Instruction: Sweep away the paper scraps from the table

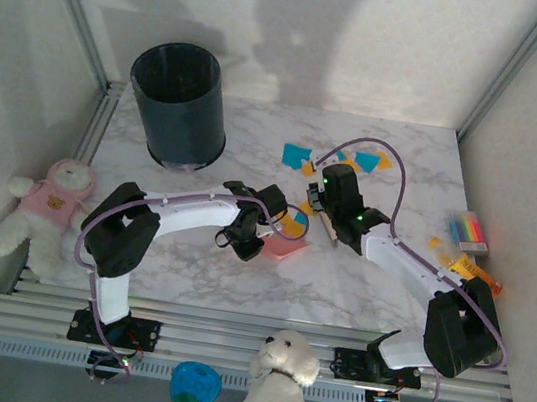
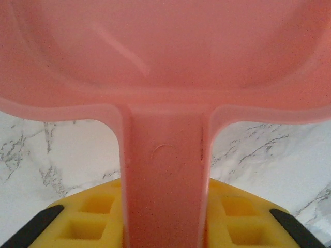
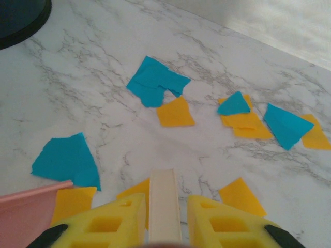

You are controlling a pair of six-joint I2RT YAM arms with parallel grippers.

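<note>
gripping pink dustpan (image 2: 165, 62) by its handle, left gripper (image 2: 165, 225) clamped on it, pan set low beside scraps, looks ready to catch. right gripper (image 3: 164, 227) pinching cream tool handle (image 3: 164, 199), likely brush, pointed at pile. paper scraps (image 3: 155, 85), orange and teal, scattered on table (image 3: 88, 88) just ahead of right gripper, few beside pan edge.

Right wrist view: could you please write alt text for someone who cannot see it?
The right gripper clamps a slim cream handle above the marble table, with teal and orange paper scraps scattered ahead. A pink dustpan edge sits lower left, a dark bin upper left.
</note>
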